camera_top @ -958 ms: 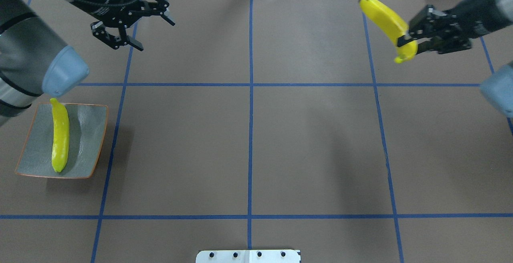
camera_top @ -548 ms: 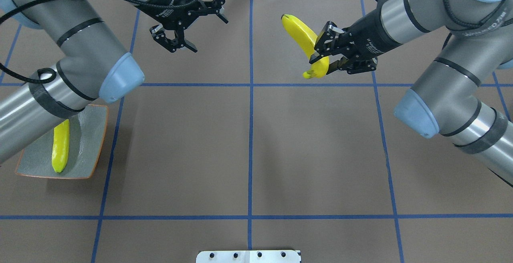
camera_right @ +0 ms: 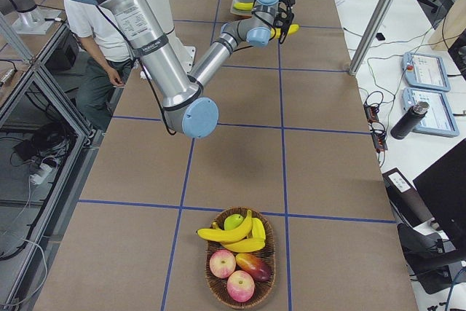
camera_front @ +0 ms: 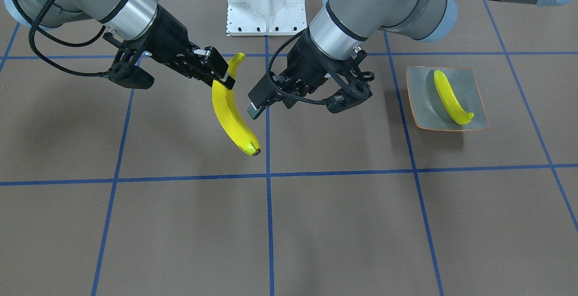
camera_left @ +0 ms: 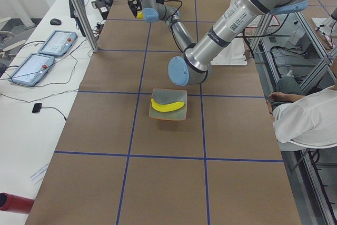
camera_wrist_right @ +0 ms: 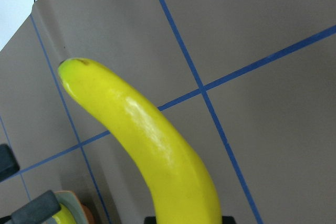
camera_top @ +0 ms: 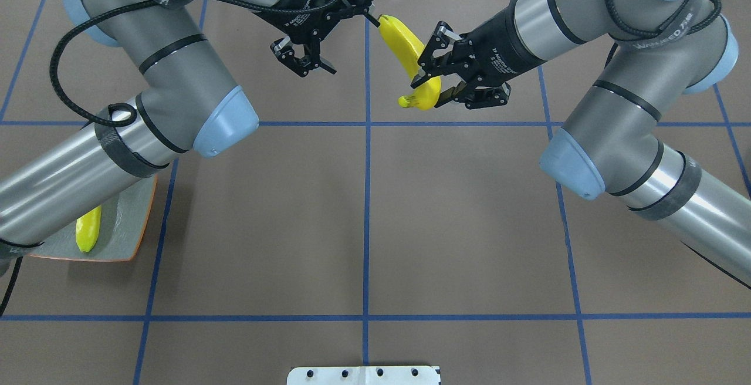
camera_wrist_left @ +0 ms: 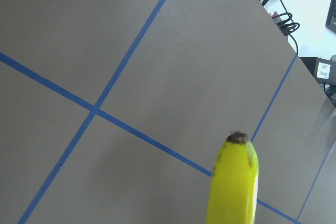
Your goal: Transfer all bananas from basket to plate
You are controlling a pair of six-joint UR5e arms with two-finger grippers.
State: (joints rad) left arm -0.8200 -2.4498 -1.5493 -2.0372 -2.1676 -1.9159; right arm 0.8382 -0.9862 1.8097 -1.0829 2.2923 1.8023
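Brown bench [camera_top: 364, 226] gridded with blue tape is lying beneath both arms; right jaws are clamping one banana [camera_top: 405, 44] aloft, left jaws are gaping wide just beside its tip, and another banana [camera_front: 449, 97] is resting on the plate [camera_front: 472, 84], well apart from both jaws

Left arm [camera_top: 170, 74] and right arm [camera_top: 622, 121]: grey tubes, pale blue caps, black bands, braided cables. Left gripper [camera_top: 353, 47], right gripper [camera_top: 428, 85]: black, skeletal.

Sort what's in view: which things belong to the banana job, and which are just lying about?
Job: held banana, right tool, open left tool, plated banana, plate, basket, basket bananas.

Lying about: apples, mango, green fruit, bottle, pendant screens.
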